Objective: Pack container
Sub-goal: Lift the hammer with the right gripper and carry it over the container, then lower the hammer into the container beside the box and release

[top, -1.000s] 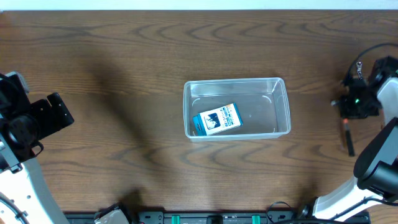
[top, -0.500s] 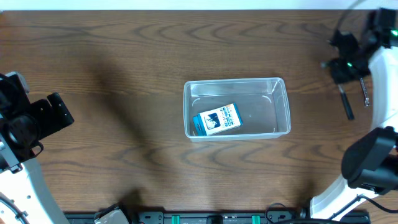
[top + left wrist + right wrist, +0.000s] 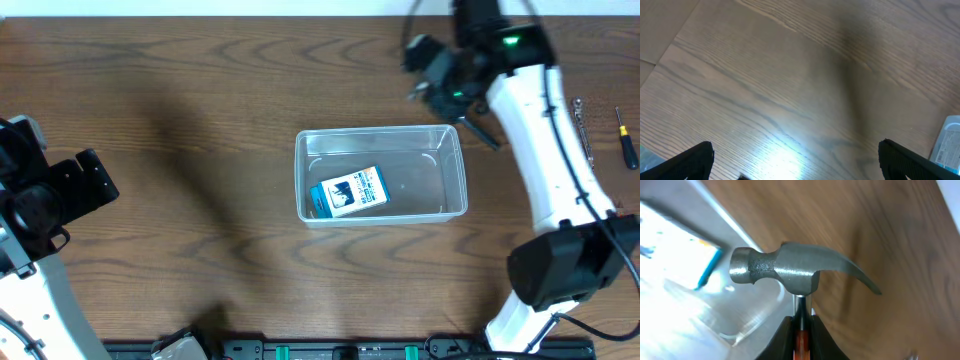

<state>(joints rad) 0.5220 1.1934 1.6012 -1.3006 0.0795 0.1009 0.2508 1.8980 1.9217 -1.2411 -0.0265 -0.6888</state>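
The container (image 3: 381, 130), a clear plastic tub, sits mid-table with a blue-and-white box (image 3: 350, 191) inside it. My right gripper (image 3: 452, 100) hangs over the tub's far right corner, shut on a hammer just below its steel head (image 3: 790, 272). The hammer's dark handle (image 3: 481, 134) sticks out toward the right. In the right wrist view the gripper (image 3: 800, 327) clamps the orange-and-black shaft, and the tub's wall (image 3: 715, 320) lies lower left of it. My left gripper (image 3: 797, 165) is open over bare wood at the left, far from the tub.
A screwdriver (image 3: 626, 141) and a slim metal tool (image 3: 582, 125) lie near the table's right edge. A corner of the tub (image 3: 947, 142) shows at the right of the left wrist view. My left arm (image 3: 55, 195) stays at the left edge.
My right arm has swung from the table's right edge up and leftward to the tub's far right corner, carrying the hammer. The left arm has not moved.
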